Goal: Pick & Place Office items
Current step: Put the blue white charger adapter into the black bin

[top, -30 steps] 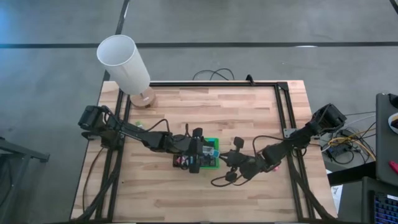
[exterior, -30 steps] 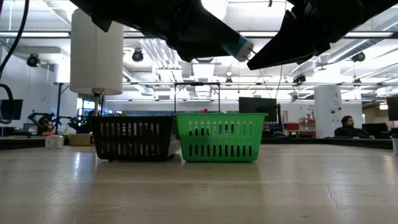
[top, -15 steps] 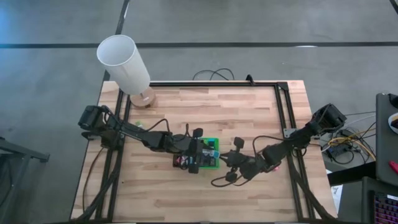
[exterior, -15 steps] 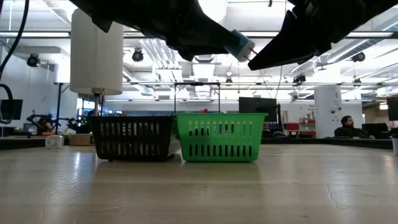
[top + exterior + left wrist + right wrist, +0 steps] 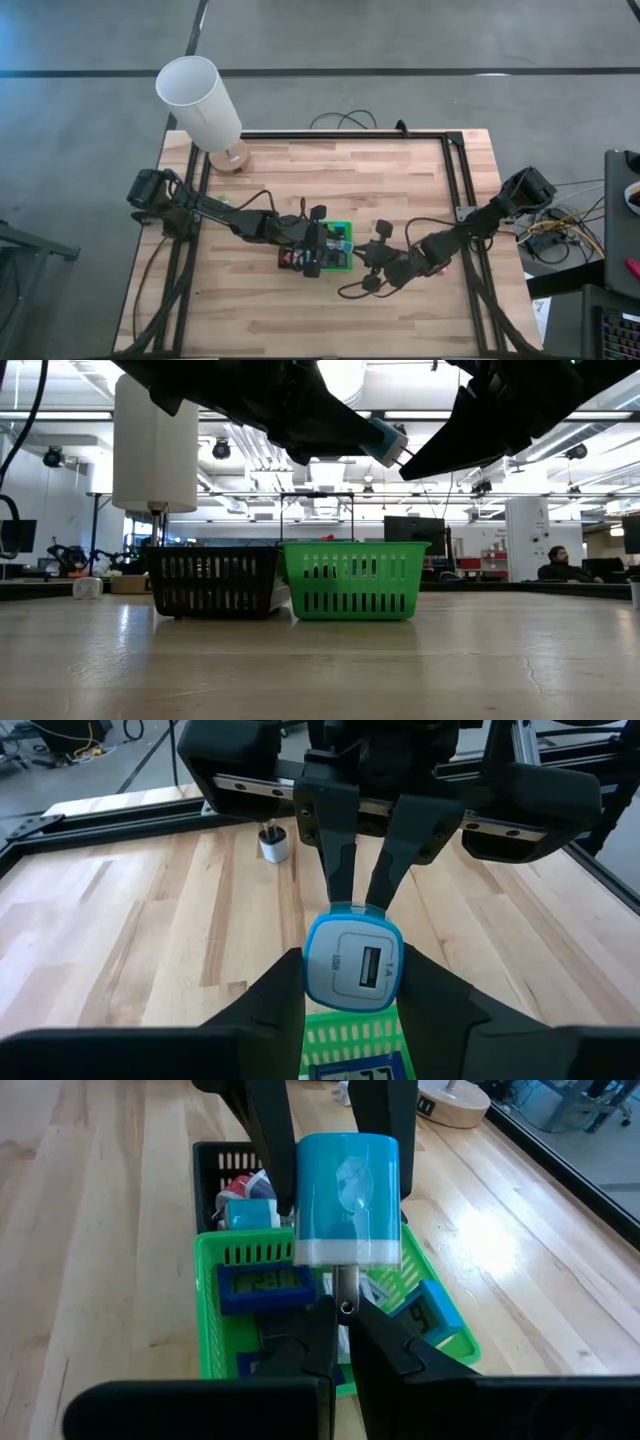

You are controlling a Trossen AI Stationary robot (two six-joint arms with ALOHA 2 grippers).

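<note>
Left hand (image 5: 353,905) clamped on blue-white charger (image 5: 353,960) | right hand (image 5: 340,1330) closed, pinching charger's prong | charger above green basket (image 5: 215,1315), long axis between hands

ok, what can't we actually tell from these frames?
- Low view: black basket and green basket walls hide their contents; both arms cut off by top edge.
- High view: left arm covers the baskets; contents too small.
- Right wrist view: blue charger, held by left gripper and right gripper, blocks most of the black basket.
</note>
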